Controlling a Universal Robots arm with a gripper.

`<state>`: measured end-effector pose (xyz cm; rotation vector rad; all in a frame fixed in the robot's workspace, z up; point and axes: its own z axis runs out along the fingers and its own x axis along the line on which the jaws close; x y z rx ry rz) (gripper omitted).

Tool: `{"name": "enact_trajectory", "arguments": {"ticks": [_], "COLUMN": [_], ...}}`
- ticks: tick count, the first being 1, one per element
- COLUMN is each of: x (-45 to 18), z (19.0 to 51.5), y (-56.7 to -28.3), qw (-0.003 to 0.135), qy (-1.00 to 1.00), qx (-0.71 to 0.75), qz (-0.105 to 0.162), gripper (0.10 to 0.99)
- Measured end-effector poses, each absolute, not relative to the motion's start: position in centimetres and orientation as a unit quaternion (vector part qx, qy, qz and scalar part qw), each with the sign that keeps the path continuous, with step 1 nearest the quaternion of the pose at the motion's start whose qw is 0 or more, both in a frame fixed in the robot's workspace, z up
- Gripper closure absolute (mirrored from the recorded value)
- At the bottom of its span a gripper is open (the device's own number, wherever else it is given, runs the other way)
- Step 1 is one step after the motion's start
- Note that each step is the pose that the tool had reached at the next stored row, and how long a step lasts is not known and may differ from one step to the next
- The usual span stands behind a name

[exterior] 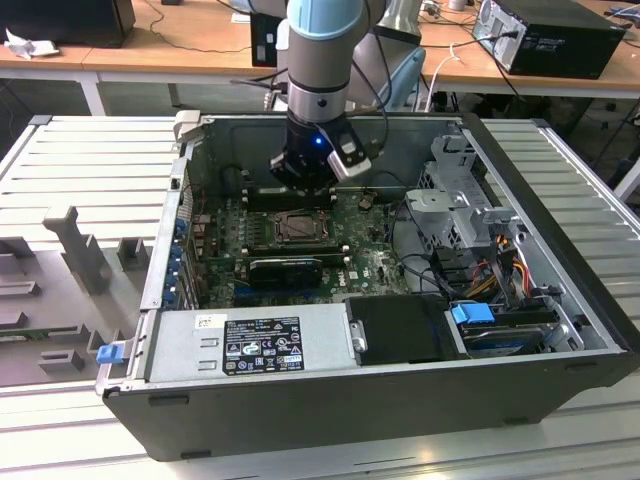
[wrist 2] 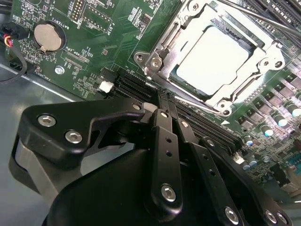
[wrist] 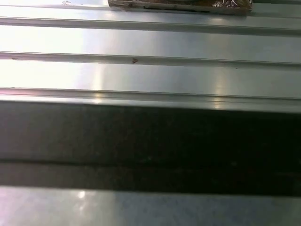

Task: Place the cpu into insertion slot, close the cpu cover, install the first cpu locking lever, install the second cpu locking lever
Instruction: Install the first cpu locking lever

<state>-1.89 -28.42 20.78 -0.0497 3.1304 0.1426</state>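
clenched gripper (wrist 2: 162, 101) empty beside covered cpu (wrist 2: 211, 59); could scrape the motherboard (wrist 2: 99, 42) if lowered carelessly.

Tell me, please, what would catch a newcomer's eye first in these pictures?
Probably the arm reaching down into the open computer case, its gripper low over the green motherboard. In the second wrist view, the cpu shines pale in the insertion slot, framed by the closed cpu cover, with the black gripper body in the foreground.
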Motion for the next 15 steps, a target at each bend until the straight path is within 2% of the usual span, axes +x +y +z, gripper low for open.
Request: {"name": "enact_trajectory", "arguments": {"ticks": [15], "x": [-1.84], "z": [20.37], "y": [-28.43], "qw": [0.004], "qy": [0.999], "qx": [-0.016], "qz": [0.04], "gripper": [0.98]}}
